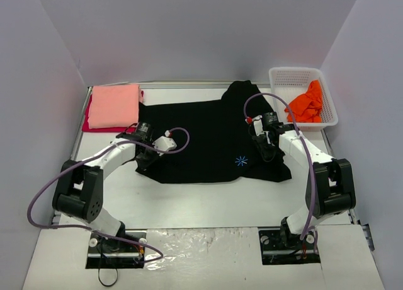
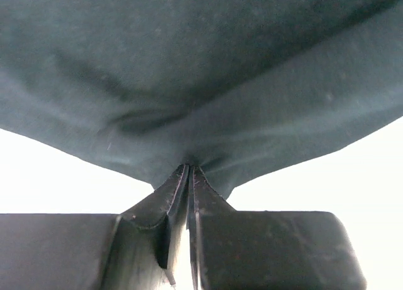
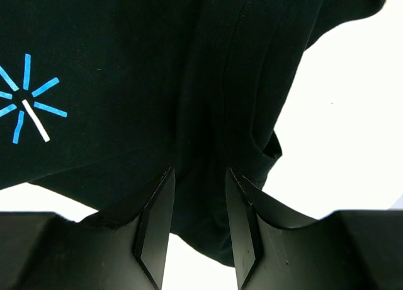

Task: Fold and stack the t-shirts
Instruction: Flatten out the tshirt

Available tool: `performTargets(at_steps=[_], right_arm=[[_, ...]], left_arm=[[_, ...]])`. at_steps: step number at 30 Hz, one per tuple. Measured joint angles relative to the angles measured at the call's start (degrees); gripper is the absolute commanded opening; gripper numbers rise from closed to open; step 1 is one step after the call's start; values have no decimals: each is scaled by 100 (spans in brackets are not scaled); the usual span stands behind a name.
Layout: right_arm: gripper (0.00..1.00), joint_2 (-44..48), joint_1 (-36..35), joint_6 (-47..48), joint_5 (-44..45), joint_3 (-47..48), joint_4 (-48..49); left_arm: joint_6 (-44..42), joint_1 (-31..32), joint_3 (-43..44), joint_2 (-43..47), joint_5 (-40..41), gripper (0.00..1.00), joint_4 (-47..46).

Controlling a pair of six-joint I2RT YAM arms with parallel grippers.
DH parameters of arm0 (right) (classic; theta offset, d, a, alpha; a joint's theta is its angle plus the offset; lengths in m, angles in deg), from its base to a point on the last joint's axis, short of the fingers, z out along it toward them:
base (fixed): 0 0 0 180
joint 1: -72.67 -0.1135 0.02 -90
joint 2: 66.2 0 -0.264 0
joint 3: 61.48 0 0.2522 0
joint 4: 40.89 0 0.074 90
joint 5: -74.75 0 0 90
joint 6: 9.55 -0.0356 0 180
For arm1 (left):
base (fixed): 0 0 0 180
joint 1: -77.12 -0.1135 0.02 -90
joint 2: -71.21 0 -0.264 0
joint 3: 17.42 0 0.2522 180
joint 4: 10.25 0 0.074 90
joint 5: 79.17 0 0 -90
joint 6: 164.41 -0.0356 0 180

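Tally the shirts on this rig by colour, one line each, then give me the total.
Black shirt: 1, spread on the table, both sets of jaws on it
Salmon-pink shirt: 1, folded, far left
Red shirt: 1, under the pink one
Orange shirt: 1, crumpled in the white basket
Total: 4

The large black cloth t-shirt (image 1: 217, 135) lies spread at the middle of the white desk (image 1: 208, 205). Far left of it, a folded salmon-pink t-shirt (image 1: 114, 104) rests on a red t-shirt (image 1: 88, 123). Far right of it stands the white plastic mesh basket (image 1: 301, 79), holding the crumpled bright orange t-shirt (image 1: 306, 103).
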Motion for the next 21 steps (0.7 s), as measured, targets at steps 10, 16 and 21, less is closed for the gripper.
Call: performTargets(at_steps=[10, 16, 21], right_arm=[[34, 0, -28, -2, 0, -13, 28], [34, 0, -31, -2, 0, -44, 28], [34, 0, -31, -2, 0, -50, 28]], left_arm=[[4, 0, 0, 1215, 120, 3, 321], [22, 0, 0, 1294, 210, 2, 466], [181, 2, 0, 1600, 334, 2, 492]])
